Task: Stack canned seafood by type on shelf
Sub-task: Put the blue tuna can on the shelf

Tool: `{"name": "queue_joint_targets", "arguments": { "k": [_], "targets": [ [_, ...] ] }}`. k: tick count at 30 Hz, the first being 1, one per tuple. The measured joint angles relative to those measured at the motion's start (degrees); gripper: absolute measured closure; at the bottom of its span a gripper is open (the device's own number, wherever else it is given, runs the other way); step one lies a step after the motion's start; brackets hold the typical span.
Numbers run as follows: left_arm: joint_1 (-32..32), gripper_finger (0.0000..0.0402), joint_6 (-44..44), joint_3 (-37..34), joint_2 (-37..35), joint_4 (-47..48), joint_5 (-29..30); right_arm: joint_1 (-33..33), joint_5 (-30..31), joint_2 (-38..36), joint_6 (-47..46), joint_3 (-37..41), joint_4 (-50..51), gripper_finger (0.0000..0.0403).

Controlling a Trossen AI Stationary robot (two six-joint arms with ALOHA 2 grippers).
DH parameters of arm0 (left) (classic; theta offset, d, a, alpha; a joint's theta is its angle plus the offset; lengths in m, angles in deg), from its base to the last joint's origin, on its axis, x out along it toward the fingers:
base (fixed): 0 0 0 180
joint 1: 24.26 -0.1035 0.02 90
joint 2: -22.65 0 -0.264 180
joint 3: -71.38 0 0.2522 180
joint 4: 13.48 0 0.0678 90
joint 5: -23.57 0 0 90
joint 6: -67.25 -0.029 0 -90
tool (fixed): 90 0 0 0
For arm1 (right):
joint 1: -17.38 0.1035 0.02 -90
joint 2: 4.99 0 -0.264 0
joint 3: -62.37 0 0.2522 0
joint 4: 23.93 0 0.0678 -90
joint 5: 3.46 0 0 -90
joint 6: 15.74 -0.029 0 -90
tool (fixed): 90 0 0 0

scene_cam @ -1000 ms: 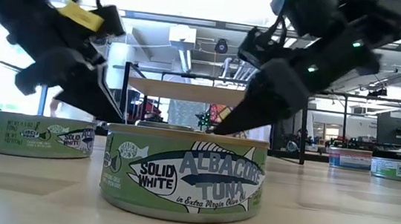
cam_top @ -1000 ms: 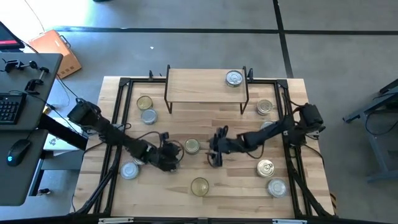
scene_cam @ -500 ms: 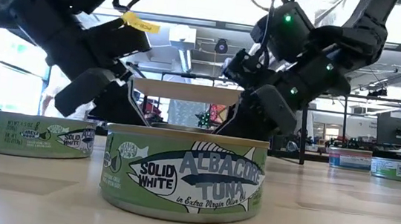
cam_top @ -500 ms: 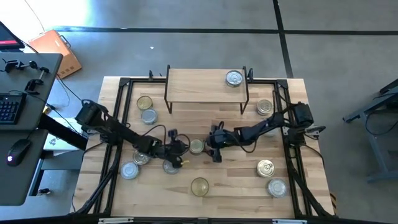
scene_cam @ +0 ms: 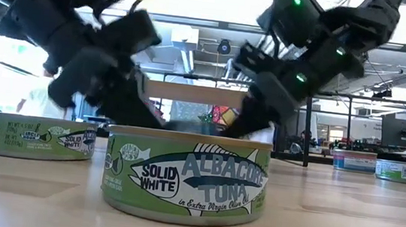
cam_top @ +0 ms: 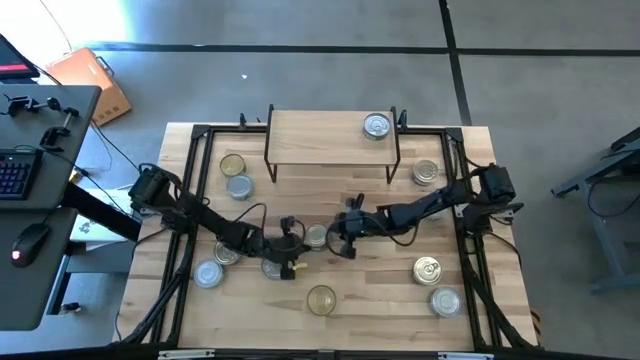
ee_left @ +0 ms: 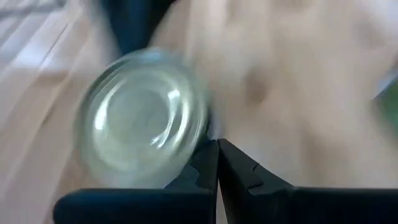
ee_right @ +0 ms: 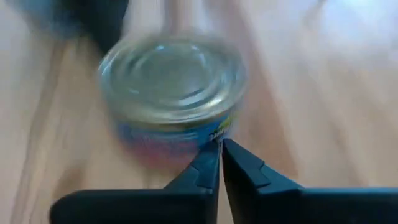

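Both claws clenched, grasping nothing. Left gripper point(cam_top: 298, 240) and right gripper point(cam_top: 336, 238) flank middle tin point(cam_top: 316, 236), in front of shelf point(cam_top: 320, 150). One tin point(cam_top: 376, 125) on shelf, others scattered around it.

Two dark jointed arms, black looping cables, green lights, perhaps a yellow tag.

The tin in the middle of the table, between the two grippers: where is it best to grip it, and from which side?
Grip the middle tin across its round side wall, coming from above with fingers wide. It stands upright and low on the table, so the flat lid gives nothing to pinch. Both the left gripper and right gripper are shut beside it and would probably have to open first.
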Motion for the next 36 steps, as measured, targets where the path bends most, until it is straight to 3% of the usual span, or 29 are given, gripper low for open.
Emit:
{"name": "queue_joint_targets", "arguments": {
  "k": [5,14,20,25,30,34,36],
  "targets": [
    [0.00,0.0401,-1.89,0.80,3.46,-7.53,-3.86,0.61,0.91,-0.18,0.19,-3.28,2.74,0.0400],
    [0.31,0.0401,-5.28,4.15,7.15,-7.51,-3.27,1.27,0.67,-0.25,1.08,-11.59,12.79,0.0401],
    [-0.48,0.0401,-6.74,4.58,10.41,-11.46,2.23,3.63,-7.60,-0.05,3.64,-14.09,13.69,0.0401],
    [-0.96,0.0401,-7.90,4.60,12.18,-14.10,1.14,5.24,-4.35,-0.14,3.69,-14.45,14.23,0.0401],
    [0.89,0.0401,-8.18,4.33,10.87,-9.97,1.13,6.92,1.19,-0.14,3.68,-14.42,16.32,0.0401],
    [5.22,0.0401,-8.28,4.35,6.18,-3.61,6.96,7.07,9.14,-0.14,1.03,-14.42,20.30,0.0392],
    [7.55,0.0401,-7.25,4.35,2.84,2.01,10.78,6.46,9.45,-0.14,0.20,-14.37,22.19,0.0372]
  ]
}}
